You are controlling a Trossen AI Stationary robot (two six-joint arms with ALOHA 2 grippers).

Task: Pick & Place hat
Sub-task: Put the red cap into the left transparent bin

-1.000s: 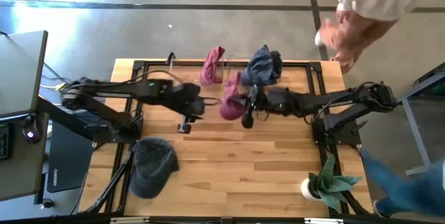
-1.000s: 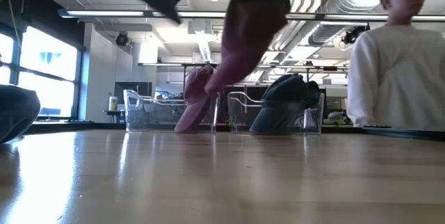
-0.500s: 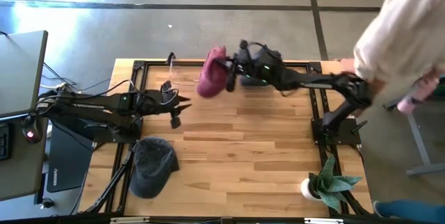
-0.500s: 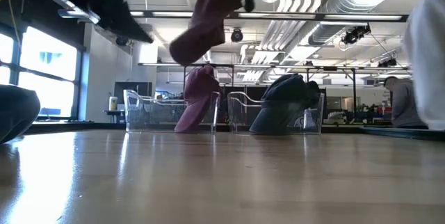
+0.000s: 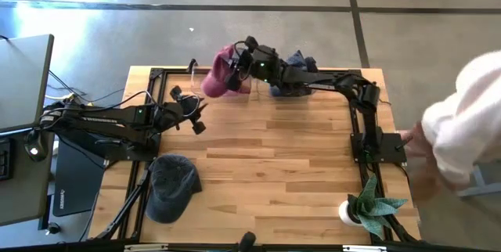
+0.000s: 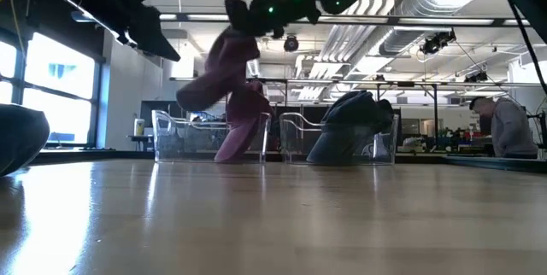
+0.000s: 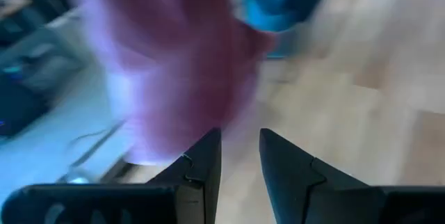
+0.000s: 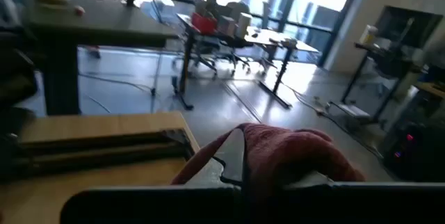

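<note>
My right gripper reaches over the table's far edge and is shut on a maroon hat, high above the left clear bin. A second maroon hat stands in that bin. A dark blue hat sits in the right bin. A grey hat lies on the table near the left corner. My left gripper hovers open over the left part of the table, short of the held hat, touching nothing. My right gripper pinches the maroon hat's upper end between its two fingers; the cloth bulges out past them. The fingers come roughly level from the table's right. The hat is lifted clear and hangs slanting down from the fingers, above the bin.
A potted plant stands at the near right corner. A person in a light sleeve stands beside the table's right edge. A monitor sits left of the table. Bare wood fills the middle.
My right gripper has carried the maroon hat from over the table's middle up and toward the far edge, then leftward above the left bin, the hat swinging below it. My left arm has drawn back toward the left edge. The person has moved from the far right toward the near right.
</note>
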